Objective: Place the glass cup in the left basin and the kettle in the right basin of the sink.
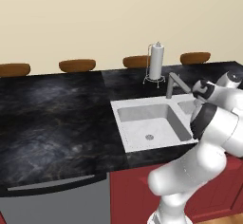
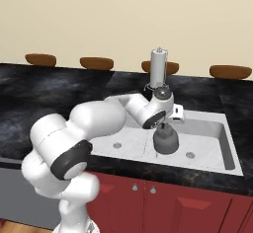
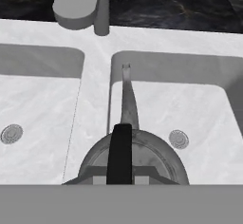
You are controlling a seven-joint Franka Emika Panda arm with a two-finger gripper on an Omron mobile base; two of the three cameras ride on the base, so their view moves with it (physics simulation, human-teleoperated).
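Our claw (image 2: 164, 123) hangs over the sink (image 2: 225, 143) in the right base view, and the kettle (image 2: 165, 140) hangs just under it. We think the claw is closed on the kettle's handle, because the kettle stays up in the air with nothing else holding it. It sits over the right basin (image 2: 207, 145), close to the wall between the two bowls. We think we hold it there so it can go down into that bowl. We count two bowls, with one drain in each. We count one paper-towel roll (image 2: 158, 69) behind the faucet. We count four brown stools (image 2: 97, 62) along the far side of the counter.

From the left base view, our big white arm covers the claw and the kettle. We can see the left basin (image 1: 147, 123) well, and nothing is inside it. The glass cup is not in there yet, so that job is not done. The faucet (image 1: 173, 83) stands at the back, between the two bowls.

Down the hand view, we look over the top of the kettle. Its dark handle (image 3: 119, 154) lies across its top. The spout points away from us, over the floor of the right basin. One drain (image 3: 178, 139) shows beside it.
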